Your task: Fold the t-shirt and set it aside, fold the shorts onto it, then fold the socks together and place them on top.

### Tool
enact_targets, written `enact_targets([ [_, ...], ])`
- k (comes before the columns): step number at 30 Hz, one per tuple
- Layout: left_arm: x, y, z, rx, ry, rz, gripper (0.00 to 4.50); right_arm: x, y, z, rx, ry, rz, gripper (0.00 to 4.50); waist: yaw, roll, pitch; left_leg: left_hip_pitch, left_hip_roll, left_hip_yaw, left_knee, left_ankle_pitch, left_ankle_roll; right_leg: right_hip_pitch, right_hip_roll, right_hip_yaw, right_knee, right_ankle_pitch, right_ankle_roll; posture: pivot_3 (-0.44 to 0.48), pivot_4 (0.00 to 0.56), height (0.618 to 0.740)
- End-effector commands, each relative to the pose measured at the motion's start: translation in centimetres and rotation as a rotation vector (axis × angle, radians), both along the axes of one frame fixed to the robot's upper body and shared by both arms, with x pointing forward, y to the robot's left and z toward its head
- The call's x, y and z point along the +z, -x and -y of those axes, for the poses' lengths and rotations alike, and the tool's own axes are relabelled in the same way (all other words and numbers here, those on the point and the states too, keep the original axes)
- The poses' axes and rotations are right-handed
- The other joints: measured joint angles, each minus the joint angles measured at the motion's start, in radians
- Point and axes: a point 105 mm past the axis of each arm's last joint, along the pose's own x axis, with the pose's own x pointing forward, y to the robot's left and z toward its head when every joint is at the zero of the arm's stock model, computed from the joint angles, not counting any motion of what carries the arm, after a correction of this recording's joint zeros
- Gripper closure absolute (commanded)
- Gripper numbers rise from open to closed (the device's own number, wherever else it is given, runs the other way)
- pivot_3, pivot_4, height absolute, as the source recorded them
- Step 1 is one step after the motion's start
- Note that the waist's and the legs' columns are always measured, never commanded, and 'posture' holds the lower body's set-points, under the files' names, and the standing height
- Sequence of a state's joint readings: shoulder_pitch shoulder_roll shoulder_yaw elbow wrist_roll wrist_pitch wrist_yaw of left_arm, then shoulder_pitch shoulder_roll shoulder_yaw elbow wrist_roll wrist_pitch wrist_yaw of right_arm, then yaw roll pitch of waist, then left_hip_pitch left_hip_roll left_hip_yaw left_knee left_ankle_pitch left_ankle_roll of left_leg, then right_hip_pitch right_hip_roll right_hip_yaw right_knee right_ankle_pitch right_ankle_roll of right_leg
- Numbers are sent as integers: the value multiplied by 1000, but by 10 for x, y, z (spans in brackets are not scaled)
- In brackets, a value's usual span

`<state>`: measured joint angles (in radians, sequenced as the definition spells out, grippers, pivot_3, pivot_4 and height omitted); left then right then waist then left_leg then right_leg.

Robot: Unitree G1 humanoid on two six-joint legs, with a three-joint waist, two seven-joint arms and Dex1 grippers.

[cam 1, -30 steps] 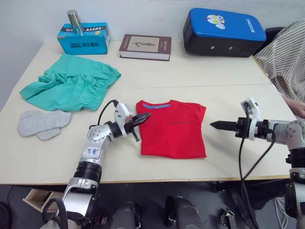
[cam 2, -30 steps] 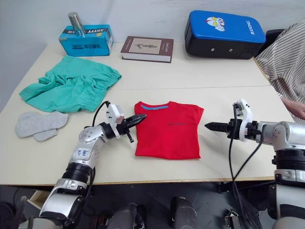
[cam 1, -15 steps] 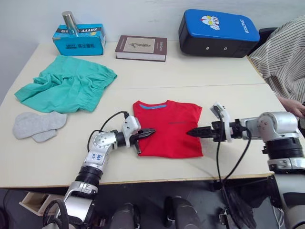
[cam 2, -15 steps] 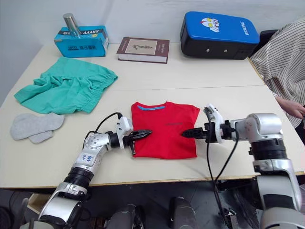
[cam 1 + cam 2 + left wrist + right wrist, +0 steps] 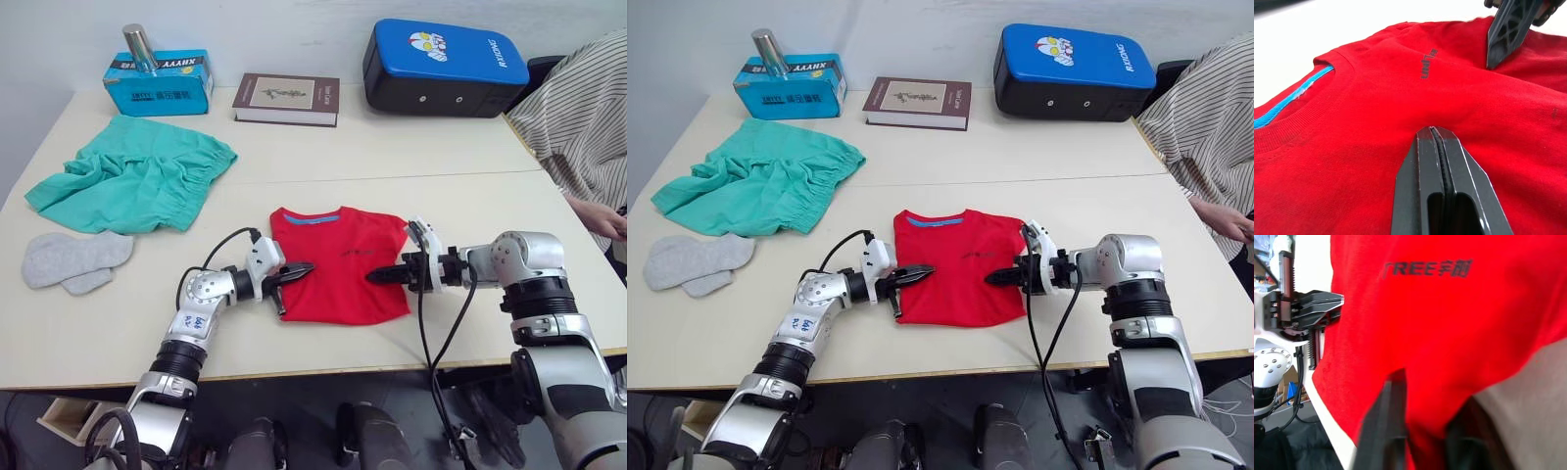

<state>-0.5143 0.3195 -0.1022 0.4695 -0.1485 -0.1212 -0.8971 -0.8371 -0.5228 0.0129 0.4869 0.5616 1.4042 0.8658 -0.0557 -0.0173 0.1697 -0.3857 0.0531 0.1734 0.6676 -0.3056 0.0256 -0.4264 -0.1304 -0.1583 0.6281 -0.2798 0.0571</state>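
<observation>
Left gripper [image 5: 1442, 147] closed, empty, over the t-shirt [image 5: 338, 259]. Right gripper [image 5: 384, 276] looks parted at the opposite edge. An uneven pinch could drag the tee crooked.

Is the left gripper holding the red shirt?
No. The left gripper has its fingers pressed shut on nothing, hovering over the t-shirt with no cloth between them.
</observation>
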Motion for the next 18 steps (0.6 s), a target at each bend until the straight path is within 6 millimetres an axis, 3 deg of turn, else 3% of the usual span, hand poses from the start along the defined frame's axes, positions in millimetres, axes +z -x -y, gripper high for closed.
enact_targets([
  [1, 15, 6, -6, -20, 27, 49, 4500, -13, 2, 26, -81, 67, -21, 4456, 4, -1, 0, 0, 0, 0, 0, 0, 0, 0, 0, 0, 0, 0, 0, 0, 150, 740],
  [4, 23, 11, -7, -48, 46, 67, 4500, -8, 4, 45, -129, 85, -11, 4456, 27, -1, 0, -1, -3, -1, 0, 0, 2, 0, -3, 0, 0, 0, 0, 0, 150, 740],
  [11, 40, 32, -13, -124, 50, 50, 4500, 18, 13, 128, -328, 190, 51, 4456, 57, 5, 3, -6, -9, -2, 1, -3, 9, -1, -10, -1, -5, 3, 5, 0, 150, 740],
  [13, 41, 35, -15, -127, 47, 49, 4500, 21, 16, 145, -366, 227, 63, 4456, 52, 6, 4, -7, -9, -1, 1, -3, 10, -1, -10, -1, -7, 5, 8, 0, 150, 740],
  [18, 45, 44, -26, -111, 35, 53, 4500, 23, 27, 209, -512, 359, 80, 4456, 47, 9, 6, -6, -8, 2, 0, -2, 10, -2, -4, 0, -8, 5, 8, 0, 150, 740],
])
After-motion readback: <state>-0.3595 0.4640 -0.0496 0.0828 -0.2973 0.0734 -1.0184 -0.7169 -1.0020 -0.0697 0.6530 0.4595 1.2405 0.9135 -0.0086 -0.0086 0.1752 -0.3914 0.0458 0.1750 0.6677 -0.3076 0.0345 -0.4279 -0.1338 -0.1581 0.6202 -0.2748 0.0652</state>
